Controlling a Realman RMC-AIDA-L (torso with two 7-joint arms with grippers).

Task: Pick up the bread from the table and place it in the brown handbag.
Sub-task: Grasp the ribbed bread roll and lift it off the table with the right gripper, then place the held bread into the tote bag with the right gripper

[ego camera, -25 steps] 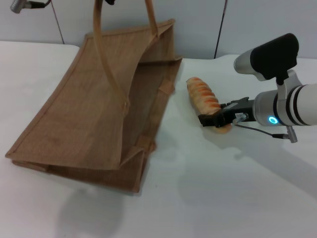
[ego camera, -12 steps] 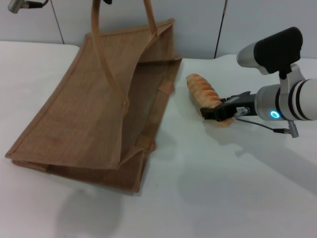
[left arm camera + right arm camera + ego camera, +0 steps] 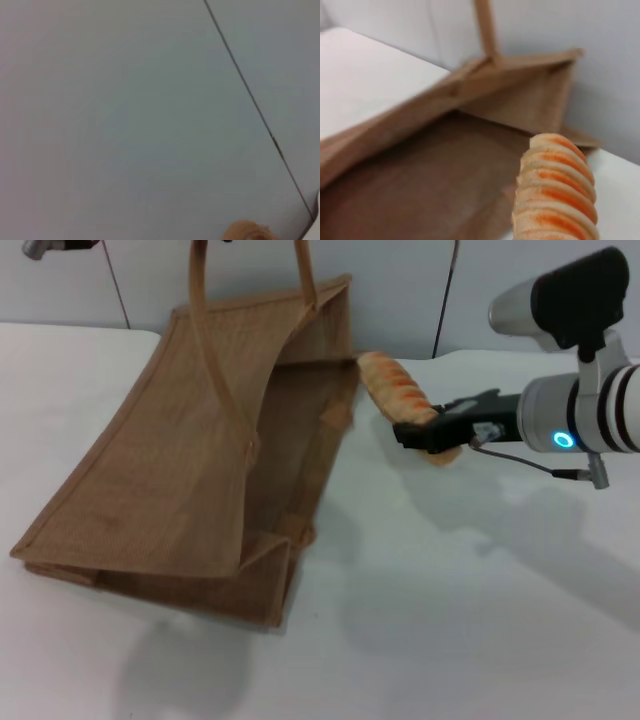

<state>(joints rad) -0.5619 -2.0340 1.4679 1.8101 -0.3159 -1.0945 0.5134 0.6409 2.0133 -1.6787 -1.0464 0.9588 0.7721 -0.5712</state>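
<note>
Right pincer (image 3: pixel 432 436) is clamping the bread (image 3: pixel 392 388) by one end; it's risking snagging the brown handbag (image 3: pixel 180 470) rim and twisting loose.

Pale grey wall panels (image 3: pixel 400 280) w/ seams.

You're looking at a coarse woven tan-brown jute handbag (image 3: pixel 190 450), matt and rough, with smooth tan strap handles (image 3: pixel 215 350). The pale tan bread loaf with orange-brown ridges (image 3: pixel 395 390) reads as matt, soft foam. The black right gripper (image 3: pixel 430 435) looks like matt plastic; the arm behind it is smooth white and silver casing. The white table (image 3: pixel 480 620) is smooth with a slight sheen.
</note>
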